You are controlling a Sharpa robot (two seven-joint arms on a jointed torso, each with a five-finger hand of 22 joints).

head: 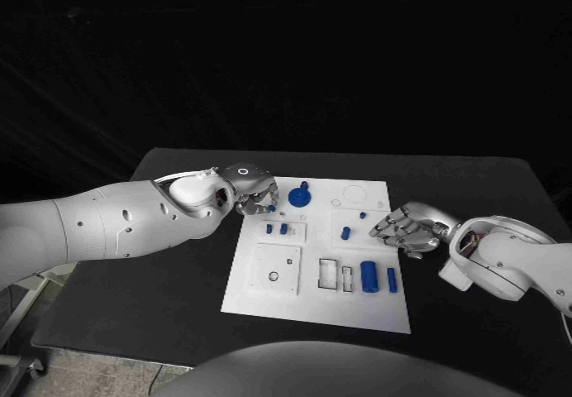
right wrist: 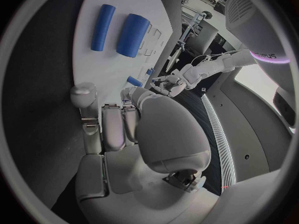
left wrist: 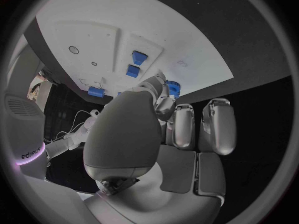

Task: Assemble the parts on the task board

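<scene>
Reaching over the board (head: 312,310), left hand (head: 250,194) touches a small blue part beside the round blue gear (head: 301,198); grasp not confirmed. Right hand (head: 405,230) curled, empty. Advise seating the part squarely, pressing straight down.

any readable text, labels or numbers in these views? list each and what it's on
No text can be read with confidence.
Task board: no print shows on it, only recesses and blue parts.
Left wrist view: dark lettering on the robot's white body, too warped to read.
Right wrist view: dark lettering on the robot's white body, cut off and blurred.
Left hand and right hand: no markings show.
</scene>
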